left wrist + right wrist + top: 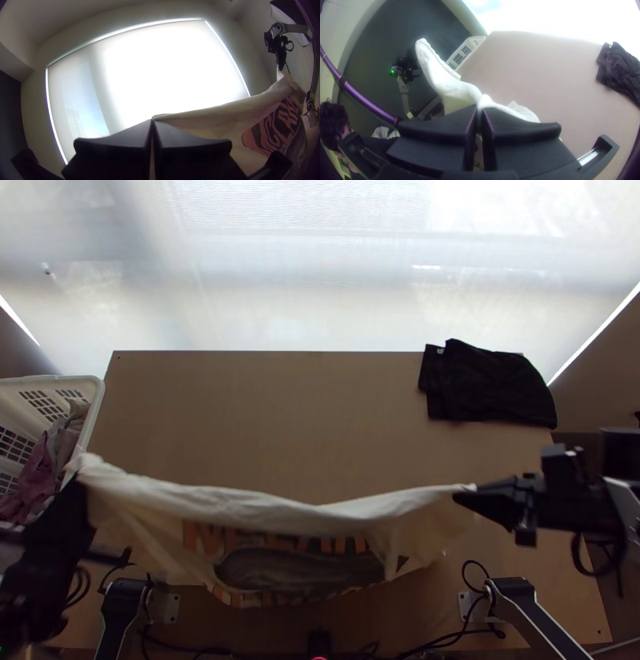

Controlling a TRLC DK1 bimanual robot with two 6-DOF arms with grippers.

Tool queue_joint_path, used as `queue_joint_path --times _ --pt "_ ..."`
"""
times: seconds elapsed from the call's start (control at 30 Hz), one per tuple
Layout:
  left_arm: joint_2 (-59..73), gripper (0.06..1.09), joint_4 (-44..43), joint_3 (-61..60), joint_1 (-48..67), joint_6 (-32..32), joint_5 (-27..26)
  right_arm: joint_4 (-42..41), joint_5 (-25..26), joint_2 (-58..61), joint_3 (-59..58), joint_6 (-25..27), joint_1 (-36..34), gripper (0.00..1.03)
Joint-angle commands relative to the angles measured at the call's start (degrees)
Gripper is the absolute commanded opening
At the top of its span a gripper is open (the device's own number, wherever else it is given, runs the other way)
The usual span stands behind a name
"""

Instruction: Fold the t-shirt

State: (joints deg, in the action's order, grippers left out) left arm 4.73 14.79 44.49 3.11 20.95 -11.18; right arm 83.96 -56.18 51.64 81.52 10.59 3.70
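Basket [97, 396], white, mauve cloth [38, 478] bunched inside

Silver-grey links, black joints [124, 592].

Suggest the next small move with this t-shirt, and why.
I would probably lower the left gripper and the right gripper together, laying the t-shirt on the table: both are shut on it, well apart, and it hangs between them, sagging in the middle.
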Motion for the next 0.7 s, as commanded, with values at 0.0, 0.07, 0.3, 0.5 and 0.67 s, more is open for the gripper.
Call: queue_joint_path --times 0.0,0.07,0.3,0.5,0.67 --pt "9.42 0.10 -22.43 -22.52 -2.59 -1.79 -1.74 -22.62 1.34 8.74 -16.74 -0.83 -0.54 0.03" --pt "19.97 0.10 -32.19 -23.22 -2.59 -0.91 -1.04 -28.24 2.57 14.46 -15.42 -0.83 -0.80 0.03" --pt "56.00 0.10 -46.08 -9.51 -7.42 1.11 0.11 -39.40 6.70 35.73 -4.26 -0.83 -1.60 0.03" --pt "73.05 0.10 -45.37 6.75 -7.33 3.84 2.83 -43.01 11.53 50.93 11.03 -2.77 -1.07 0.03" --pt "78.85 0.10 -43.09 12.20 -2.76 7.61 3.88 -42.92 12.59 61.13 22.81 -7.43 1.04 0.03"
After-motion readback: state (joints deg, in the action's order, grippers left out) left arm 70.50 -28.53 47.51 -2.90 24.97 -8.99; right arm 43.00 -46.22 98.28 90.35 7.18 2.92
